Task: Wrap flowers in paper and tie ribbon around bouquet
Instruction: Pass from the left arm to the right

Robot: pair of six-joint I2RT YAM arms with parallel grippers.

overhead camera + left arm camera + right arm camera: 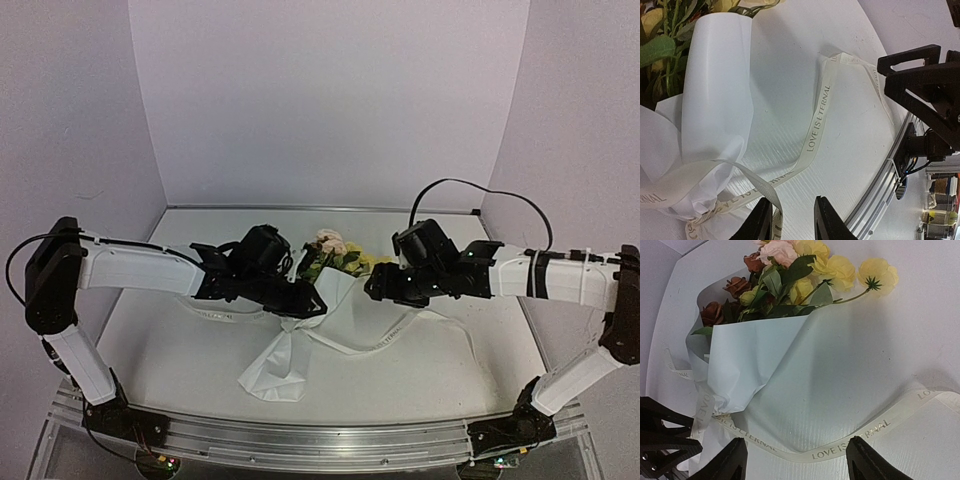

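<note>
The bouquet lies on the table, its white paper [750,360] rolled into a cone around the flowers [800,270], which show yellow, pink and brown blooms with green leaves. From above, the paper [285,360] narrows toward the front. The cream ribbon [850,447], printed "LOVE IS ETERNAL", wraps the cone's narrow end and trails in loops over the table [405,335]. My left gripper [792,220] is open at the cone's pinched end, and a ribbon strand [765,192] hangs against its left finger, not clamped. My right gripper [800,460] stands wide open above the ribbon.
Both arms reach inward over the white table [170,350] and meet near the bouquet. A metal rail [320,440] runs along the near edge. A black cable [480,188] arcs above the right arm. White walls close the back and sides.
</note>
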